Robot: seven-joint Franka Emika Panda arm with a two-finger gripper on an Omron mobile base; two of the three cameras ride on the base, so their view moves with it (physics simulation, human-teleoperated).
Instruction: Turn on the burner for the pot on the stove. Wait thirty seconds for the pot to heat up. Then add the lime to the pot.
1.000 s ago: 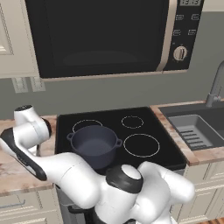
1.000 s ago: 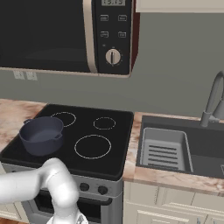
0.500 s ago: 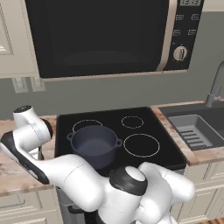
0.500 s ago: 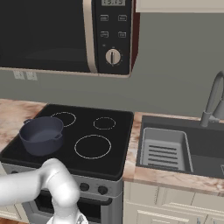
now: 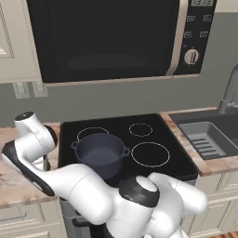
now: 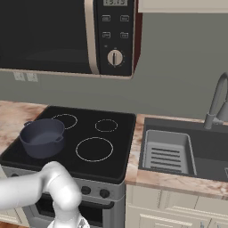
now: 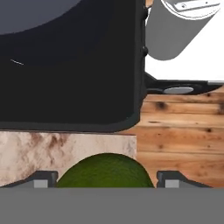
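Hand point(image 7: 106, 180) spread wide, one finger tip each side of the lime point(image 7: 105, 171) in the hand view; lime sits between them, gripped. Lime is held in the air above the marbled bench point(image 7: 52, 151), just beside the stove's dark edge.

Largest to smallest:
- 1 microwave point(image 5: 107, 37), black, mounted above the stove, 1 round dial on its panel
- 1 stove point(image 5: 162, 139), black glass top with 4 thin white rings, 1 mostly covered by the pot; black knobs along the grey steel front in the right base view, at least 2 countable
- 1 sink point(image 6: 167, 151) with ridged basin, right of the stove, 1 faucet point(image 6: 217, 100) behind it
- 1 pot point(image 5: 101, 153), dark grey-blue, no lid, 2 loop handles, on the front-left ring, upright
- 1 lime, dark green, off the stove's left side, well apart from the pot

Arm bends down over the left bench in the left base view
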